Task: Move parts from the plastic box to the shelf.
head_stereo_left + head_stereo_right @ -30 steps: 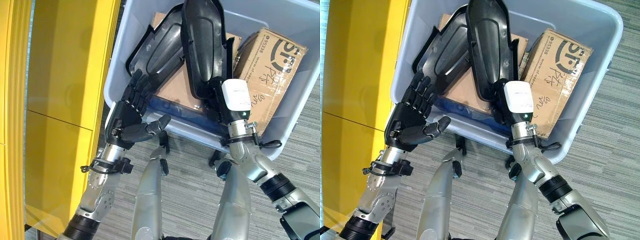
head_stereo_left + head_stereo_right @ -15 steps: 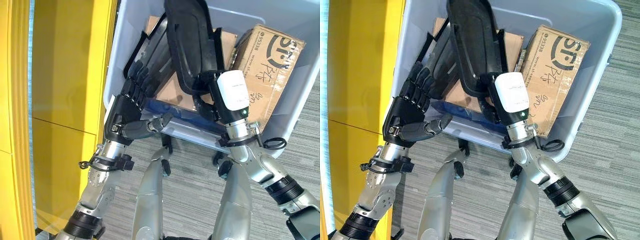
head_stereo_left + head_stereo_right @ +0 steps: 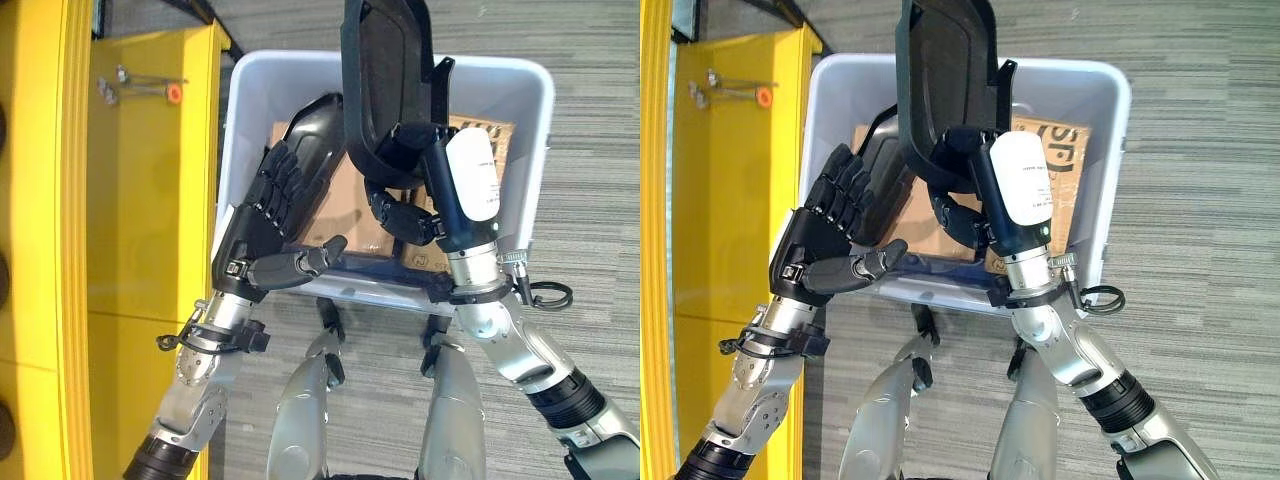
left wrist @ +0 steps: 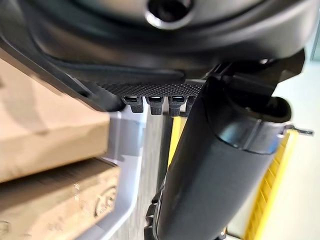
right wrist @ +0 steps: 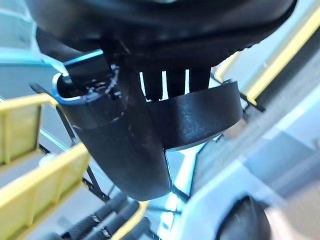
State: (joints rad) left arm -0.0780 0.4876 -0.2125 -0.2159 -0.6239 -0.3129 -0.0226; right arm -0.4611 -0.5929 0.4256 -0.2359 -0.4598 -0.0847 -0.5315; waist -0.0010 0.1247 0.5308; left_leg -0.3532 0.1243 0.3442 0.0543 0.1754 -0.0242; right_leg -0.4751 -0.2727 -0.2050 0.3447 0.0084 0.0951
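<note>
My right hand [image 3: 408, 214] is shut on a long black plastic part [image 3: 384, 80] and holds it upright above the pale plastic box [image 3: 538, 130]. The right wrist view has the same part [image 5: 192, 117] clamped against the thumb [image 5: 120, 150]. My left hand [image 3: 262, 216] is open, its straight fingers lying against a second black part [image 3: 318, 130] that leans inside the box's left wall. The hand's own palm looms close over the thumb [image 4: 215, 165] in the left wrist view. The yellow shelf [image 3: 140, 200] stands to the left of the box.
Brown cardboard boxes [image 3: 1065, 150] lie in the plastic box under and beside the parts. A metal bracket with an orange knob [image 3: 150, 90] sits on the shelf's far end. Grey carpet [image 3: 590, 200] spreads to the right of the box.
The right hand has lifted the black part higher and stood it more upright over the box. The left hand has moved up but is still at the box's left wall. The camera has shifted.
</note>
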